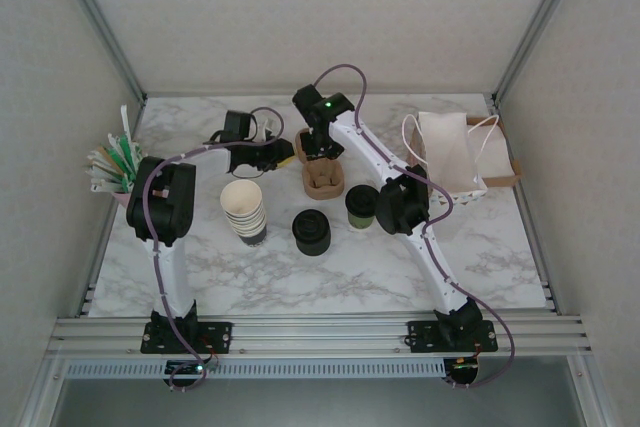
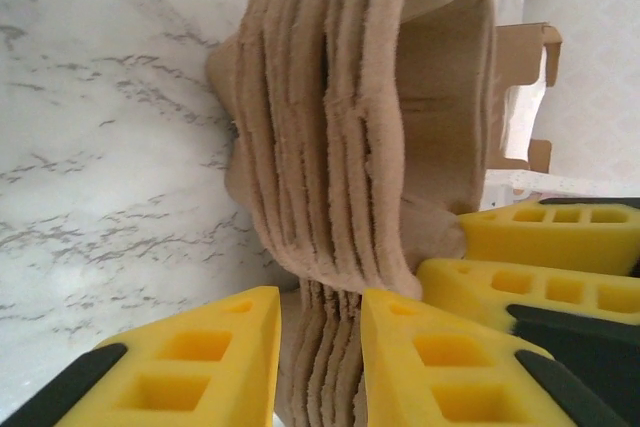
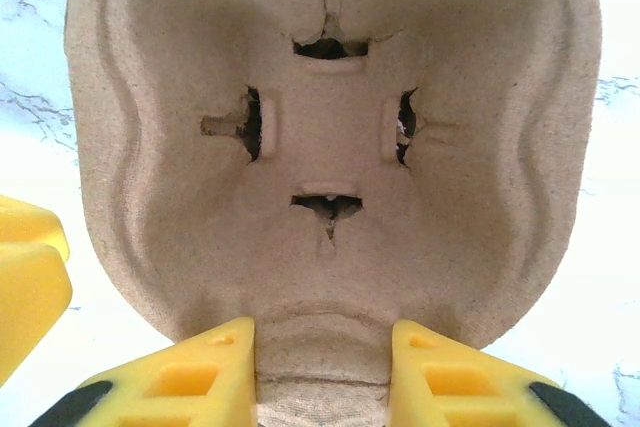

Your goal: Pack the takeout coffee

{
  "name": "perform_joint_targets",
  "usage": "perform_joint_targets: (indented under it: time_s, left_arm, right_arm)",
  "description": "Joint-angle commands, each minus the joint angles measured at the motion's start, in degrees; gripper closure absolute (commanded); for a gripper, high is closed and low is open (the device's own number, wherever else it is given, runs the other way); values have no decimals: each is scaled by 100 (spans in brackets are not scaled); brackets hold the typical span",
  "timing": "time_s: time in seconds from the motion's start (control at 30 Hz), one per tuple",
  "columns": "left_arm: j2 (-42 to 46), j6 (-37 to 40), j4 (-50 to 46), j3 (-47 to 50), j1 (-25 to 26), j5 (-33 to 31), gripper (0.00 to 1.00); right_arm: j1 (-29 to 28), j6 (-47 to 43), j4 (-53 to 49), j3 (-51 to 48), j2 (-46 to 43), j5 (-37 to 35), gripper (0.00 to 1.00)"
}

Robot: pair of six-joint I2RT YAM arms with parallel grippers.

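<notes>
The carrier stack (image 1: 323, 182), a pile of nested brown pulp cup carriers, sits at the far centre of the marble worktop (image 1: 500, 257). The left wrist view shows the layered rims edge-on; the right wrist view looks into the uppermost well, whose floor has four slits.

The left tool (image 2: 320, 367) is pressed onto the layered edge of the carrier stack, with one yellow finger against each side. The right tool (image 3: 322, 377) pinches the narrow neck between the two wells of the same stack, the pulp filling the gap between its fingers. Both tools meet at the stack, just beside each other.

The takeout coffee (image 1: 361, 206) stands upright on the worktop with its black lid fitted. It is near the front right of the carrier stack, not touching it, and just right of the stack of black lids (image 1: 311, 232). The cream cup stack (image 1: 243, 209) stands further left.

A white paper bag (image 1: 447, 152) rests in a cardboard tray (image 1: 508, 169) at the far right. A holder (image 1: 122, 197) at the left edge contains green-and-white sticks.
</notes>
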State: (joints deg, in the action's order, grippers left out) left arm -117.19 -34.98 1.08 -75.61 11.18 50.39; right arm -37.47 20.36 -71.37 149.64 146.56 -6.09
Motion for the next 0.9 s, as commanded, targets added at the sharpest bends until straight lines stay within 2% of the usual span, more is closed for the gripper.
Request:
perform_joint_targets:
  time_s: [0.0,0.87]
  left_arm:
    - [-128,-112,308,73,30,225,73]
    - [-173,-501,886,250,-45,500,75]
  right_arm:
    - [53,65,-68,135,-107,98,75]
    - [143,128,89,-205,-563,352,78]
